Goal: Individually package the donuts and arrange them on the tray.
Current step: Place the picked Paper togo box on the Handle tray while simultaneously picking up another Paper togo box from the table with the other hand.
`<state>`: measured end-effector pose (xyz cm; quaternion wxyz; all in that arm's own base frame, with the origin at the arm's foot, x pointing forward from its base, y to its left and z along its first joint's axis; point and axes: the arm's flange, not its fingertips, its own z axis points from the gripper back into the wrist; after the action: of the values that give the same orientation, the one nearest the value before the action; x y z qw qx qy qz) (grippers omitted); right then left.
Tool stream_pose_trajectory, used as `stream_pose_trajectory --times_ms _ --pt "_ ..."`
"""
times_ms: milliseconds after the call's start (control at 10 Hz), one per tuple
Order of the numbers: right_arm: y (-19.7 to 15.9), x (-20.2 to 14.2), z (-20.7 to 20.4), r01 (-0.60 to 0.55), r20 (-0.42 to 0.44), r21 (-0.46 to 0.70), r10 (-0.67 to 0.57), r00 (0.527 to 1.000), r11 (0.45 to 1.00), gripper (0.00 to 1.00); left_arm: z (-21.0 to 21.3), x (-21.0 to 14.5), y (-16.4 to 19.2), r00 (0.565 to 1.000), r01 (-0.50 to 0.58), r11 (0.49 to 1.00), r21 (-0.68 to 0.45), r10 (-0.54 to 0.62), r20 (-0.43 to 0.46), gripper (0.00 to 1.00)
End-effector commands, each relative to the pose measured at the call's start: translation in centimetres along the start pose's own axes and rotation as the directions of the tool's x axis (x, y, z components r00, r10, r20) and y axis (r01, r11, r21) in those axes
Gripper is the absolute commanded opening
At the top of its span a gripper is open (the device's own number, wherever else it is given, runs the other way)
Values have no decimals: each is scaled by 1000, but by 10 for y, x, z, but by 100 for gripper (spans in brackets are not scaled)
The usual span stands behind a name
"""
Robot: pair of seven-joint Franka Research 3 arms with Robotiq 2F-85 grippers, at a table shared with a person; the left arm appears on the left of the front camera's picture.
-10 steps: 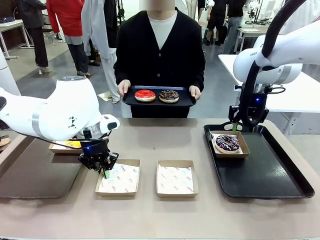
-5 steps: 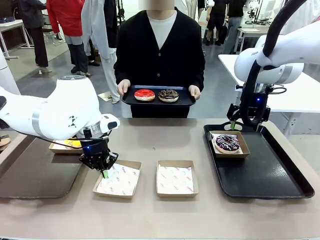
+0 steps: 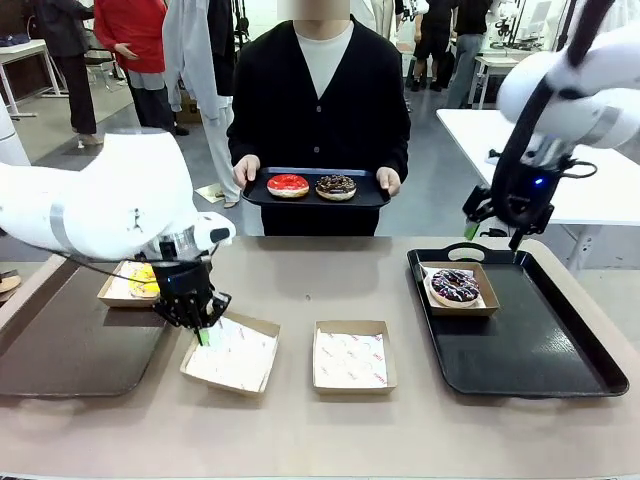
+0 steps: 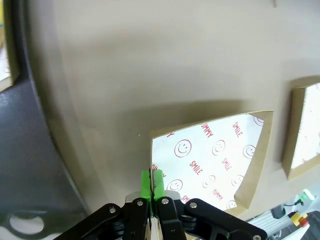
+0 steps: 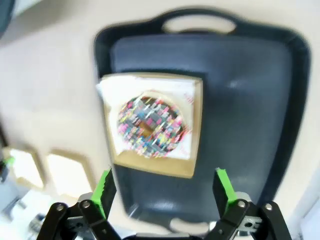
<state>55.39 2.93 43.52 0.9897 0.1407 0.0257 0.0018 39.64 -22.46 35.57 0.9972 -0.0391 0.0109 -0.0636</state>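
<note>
The left gripper (image 3: 197,322) is pinched shut on the 10 o'clock corner of an empty box (image 3: 232,356), at about 9 o'clock on the table (image 3: 300,430). The box looks tilted, with that corner raised. The right gripper (image 3: 500,226) hangs at 2 o'clock with its jaws wide and nothing between them, above the far end of the black tray (image 3: 540,360).

The purple donut (image 3: 455,286) lies boxed on that tray at 2 o'clock. The yellow donut (image 3: 145,279) lies boxed at 10 o'clock. The red donut (image 3: 288,185) and the chocolate donut (image 3: 336,186) wait at 12 o'clock on the tray that the person (image 3: 320,110) holds.

The donuts are probably light and soft, with icing that smears and sprinkles that shed. A gentle grip across the outer sides of the ring would suit them better than one on top. Once a donut is boxed, the rim of its box is the safer hold, though thin card may bend under a corner pinch.

The paper liner (image 4: 210,160) carries red smiley faces and the words "YUMMY" and "SMILE".
</note>
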Motion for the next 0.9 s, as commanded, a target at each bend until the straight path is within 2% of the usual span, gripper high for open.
stream_pose_trajectory --times_ms 0,200,400,500,800 --pt "-36 -52 43 -51 8 237 51 999 970 100 46 5 2 999 -47 999 7 47 13 0" --pt "-78 -99 87 -82 70 432 57 996 898 100 81 26 8 997 -74 997 -23 74 19 0" --pt "-132 -136 110 -63 120 639 -19 993 767 100 113 42 5 994 -105 994 -36 106 22 0" --pt "-157 -142 107 -37 133 699 -79 988 714 100 122 56 3 992 -121 992 -41 123 33 0" --pt "-212 -160 62 50 74 829 -197 978 557 100 140 91 -6 985 -163 985 -48 165 51 0"
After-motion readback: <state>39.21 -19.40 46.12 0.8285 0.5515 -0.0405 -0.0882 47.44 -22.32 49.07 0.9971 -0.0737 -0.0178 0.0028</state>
